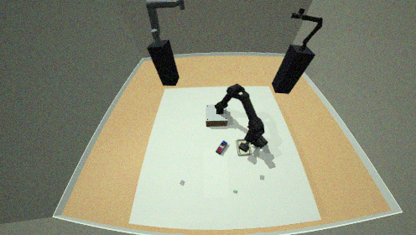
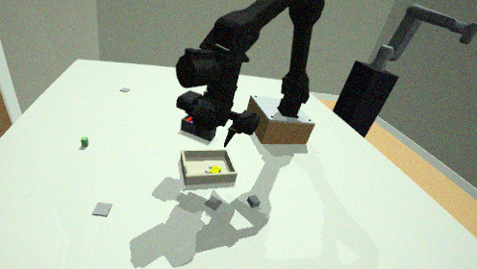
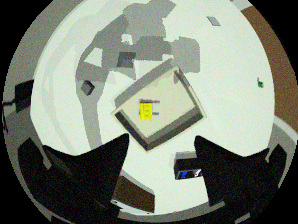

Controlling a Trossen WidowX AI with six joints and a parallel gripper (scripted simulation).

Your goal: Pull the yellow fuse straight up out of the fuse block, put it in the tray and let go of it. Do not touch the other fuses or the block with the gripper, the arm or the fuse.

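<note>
The yellow fuse (image 2: pixel 215 169) (image 3: pixel 146 111) lies on its side on the floor of the tray, its grey prongs showing. The shallow beige tray (image 1: pixel 244 154) (image 2: pixel 209 180) (image 3: pixel 190 120) stands on the white table. My gripper (image 3: pixel 162 139) is open and empty above the tray, its two dark fingers wide apart in the wrist view. The dark fuse block (image 1: pixel 218 152) (image 2: pixel 203 132) (image 3: pixel 187 162) stands beside the tray, with red and blue fuses showing. In the exterior view the gripper hides part of the block.
The arm's base stands on a brown box (image 1: pixel 216 123) (image 2: pixel 288 132) (image 3: pixel 132 192) with a pale top. A small green block (image 1: pixel 235 191) (image 2: pixel 85 141) (image 3: pixel 260 83), a grey cube (image 2: pixel 253 201) (image 3: pixel 87 87) and several flat grey tiles lie around the tray.
</note>
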